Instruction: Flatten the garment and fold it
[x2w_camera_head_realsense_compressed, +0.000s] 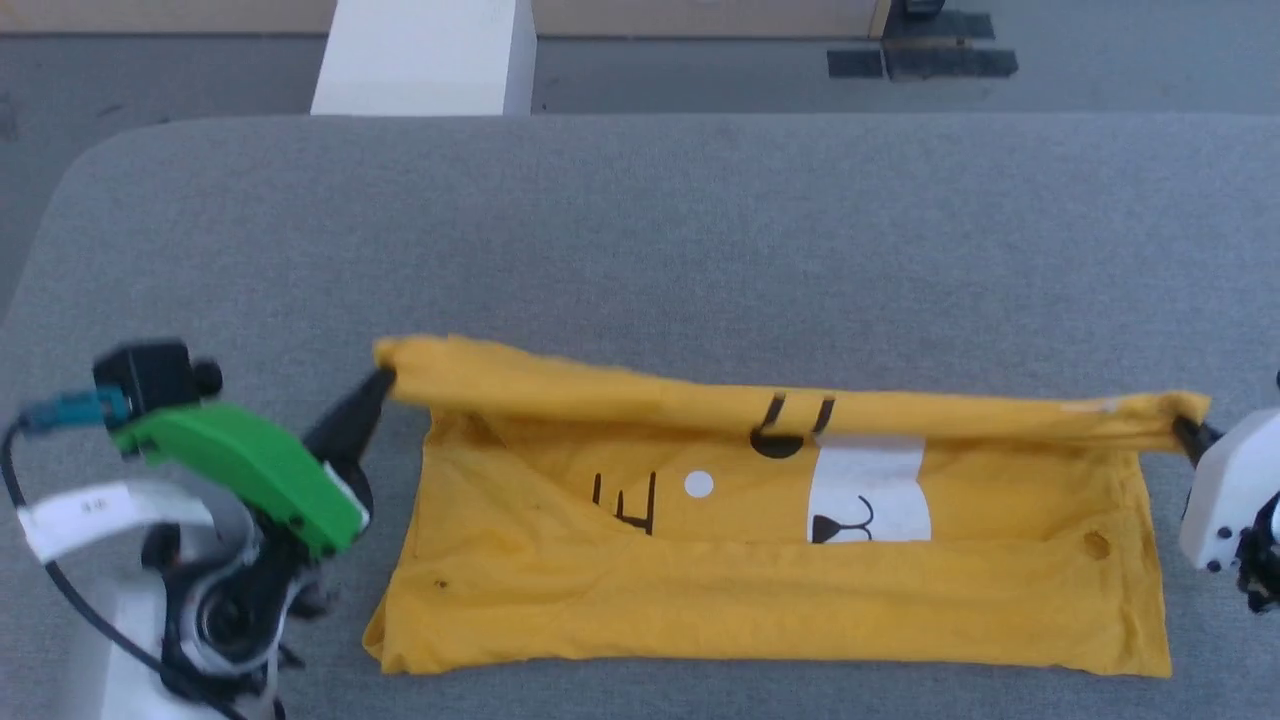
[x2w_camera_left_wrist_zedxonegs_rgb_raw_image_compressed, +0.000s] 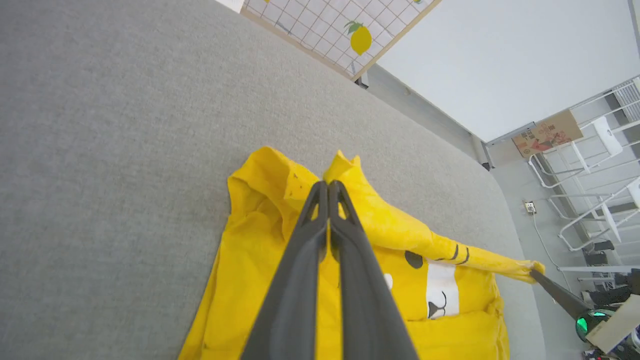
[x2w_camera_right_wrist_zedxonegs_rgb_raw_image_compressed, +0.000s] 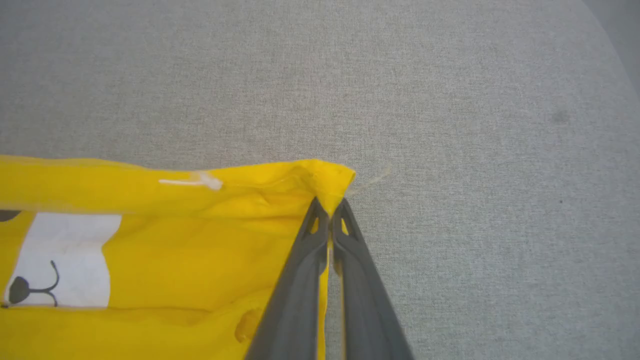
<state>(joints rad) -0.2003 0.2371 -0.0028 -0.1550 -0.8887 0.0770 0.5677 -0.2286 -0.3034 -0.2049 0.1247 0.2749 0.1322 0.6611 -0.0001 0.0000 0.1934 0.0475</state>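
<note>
Head view: we note the garment on the grey table; left gripper and right gripper each pinch a far corner, likely stretching that edge for folding.

Open tabletop beyond garment, white block behind

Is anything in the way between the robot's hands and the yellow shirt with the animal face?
No, nothing visible is. The left gripper is pinching one far corner of the yellow T-shirt and the right gripper is pinching the other, holding that edge stretched between them over the gray surface.
</note>
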